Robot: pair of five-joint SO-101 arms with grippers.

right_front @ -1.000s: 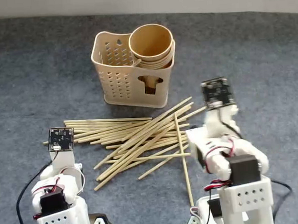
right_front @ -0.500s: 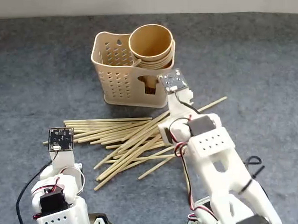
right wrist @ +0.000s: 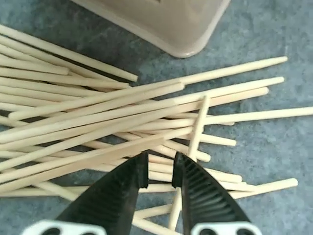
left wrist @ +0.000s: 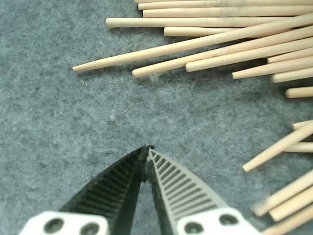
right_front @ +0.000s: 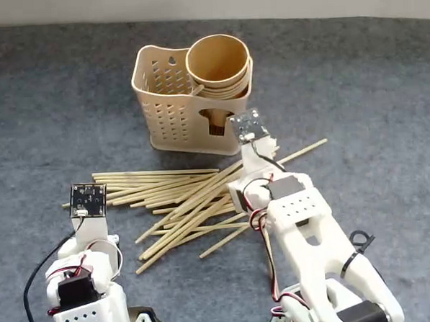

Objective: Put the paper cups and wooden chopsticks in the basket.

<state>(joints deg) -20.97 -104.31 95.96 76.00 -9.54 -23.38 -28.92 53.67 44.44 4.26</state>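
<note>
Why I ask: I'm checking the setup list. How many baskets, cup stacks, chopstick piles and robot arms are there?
Basket: 1
Stack of paper cups: 1, inside the basket
Pile of wooden chopsticks: 1, sticks too overlapped to count singly
Robot arms: 2, left arm and right arm
Total: 5

The basket compartment beside the paper cups stands open above (chopsticks and the right arm crowd its front)

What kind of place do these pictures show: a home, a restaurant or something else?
Probably a robot practice table, not a dining place. Two small robot arms stand at a grey carpet-like cover, and the chopsticks lie loose in a heap beside a basket holding paper cups.
</note>
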